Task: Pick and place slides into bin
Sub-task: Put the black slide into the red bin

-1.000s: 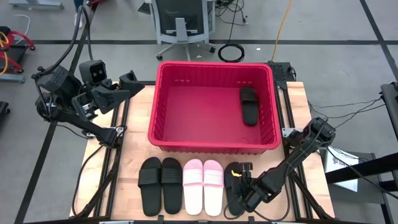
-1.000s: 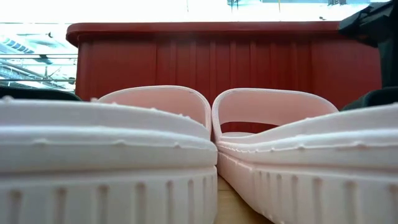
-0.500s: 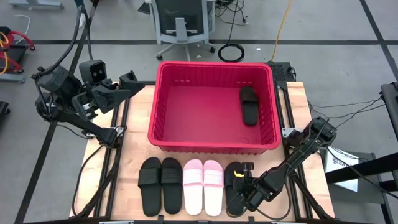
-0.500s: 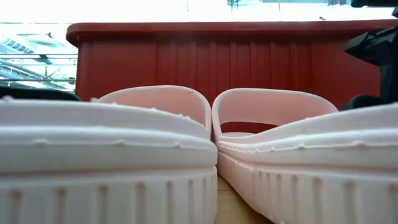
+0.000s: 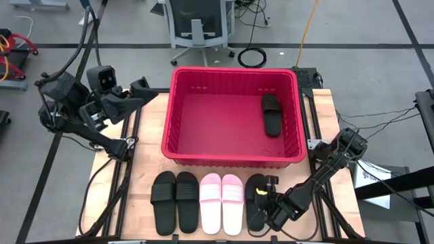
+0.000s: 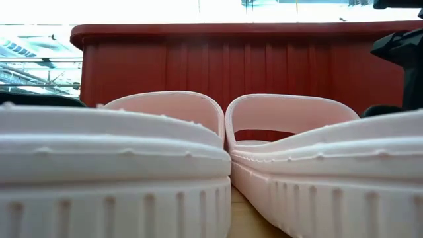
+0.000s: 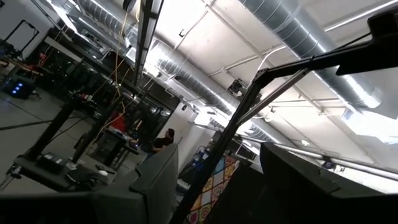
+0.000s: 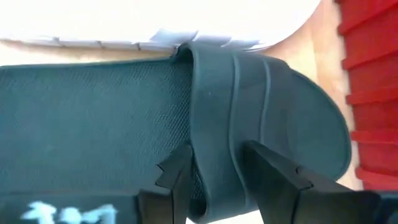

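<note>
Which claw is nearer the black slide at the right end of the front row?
Right. The right claw is down on that black slide, fingers straddling its strap. The left claw hangs far off, beyond the bin's left wall.

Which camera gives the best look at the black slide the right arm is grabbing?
The right wrist view: the black slide fills it, its strap between the right tool fingers. The high view shows it small, partly under the arm. The low view shows only a dark sliver; the left wrist view shows none.

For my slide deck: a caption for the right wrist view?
Right end effector straddling the strap of a black slide beside the red bin.
</note>
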`<state>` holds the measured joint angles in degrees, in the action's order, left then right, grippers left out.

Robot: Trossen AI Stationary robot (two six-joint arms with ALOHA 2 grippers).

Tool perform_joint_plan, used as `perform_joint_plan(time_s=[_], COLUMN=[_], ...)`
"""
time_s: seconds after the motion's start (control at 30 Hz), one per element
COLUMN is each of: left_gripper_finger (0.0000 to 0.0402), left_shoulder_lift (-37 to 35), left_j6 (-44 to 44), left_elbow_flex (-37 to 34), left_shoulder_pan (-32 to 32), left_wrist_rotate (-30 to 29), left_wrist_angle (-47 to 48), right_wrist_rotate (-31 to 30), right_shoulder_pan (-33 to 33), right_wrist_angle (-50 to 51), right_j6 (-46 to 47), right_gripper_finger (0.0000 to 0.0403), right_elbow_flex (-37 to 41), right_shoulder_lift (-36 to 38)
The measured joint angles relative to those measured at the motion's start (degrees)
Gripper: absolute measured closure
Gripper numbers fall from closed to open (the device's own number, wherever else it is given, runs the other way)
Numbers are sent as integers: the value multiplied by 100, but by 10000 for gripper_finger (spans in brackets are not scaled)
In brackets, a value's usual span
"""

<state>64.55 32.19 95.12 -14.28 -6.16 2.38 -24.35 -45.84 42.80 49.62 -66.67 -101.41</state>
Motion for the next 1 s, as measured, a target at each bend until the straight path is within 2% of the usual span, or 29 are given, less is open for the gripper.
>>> perform_joint_plan(time_s=[0.13,0.23,0.5,1.0], left_gripper_finger=[174,174,174,174], left_shoulder_lift=[0,0,0,0], left_j6=[5,2,1,-52], left_elbow_flex=[-1,-1,-1,-1], left_shoulder_pan=[0,0,0,0], left_wrist_rotate=[-124,-145,-146,-146], left_wrist_angle=[120,222,211,213], right_wrist_rotate=[-141,-123,-116,7], right_shoulder_pan=[48,121,153,197], right_wrist_angle=[150,137,0,40], right_j6=[336,392,843,905], right_gripper_finger=[274,291,391,401], right_elbow_flex=[-9,-11,-13,9], right_shoulder_lift=[0,0,25,901])
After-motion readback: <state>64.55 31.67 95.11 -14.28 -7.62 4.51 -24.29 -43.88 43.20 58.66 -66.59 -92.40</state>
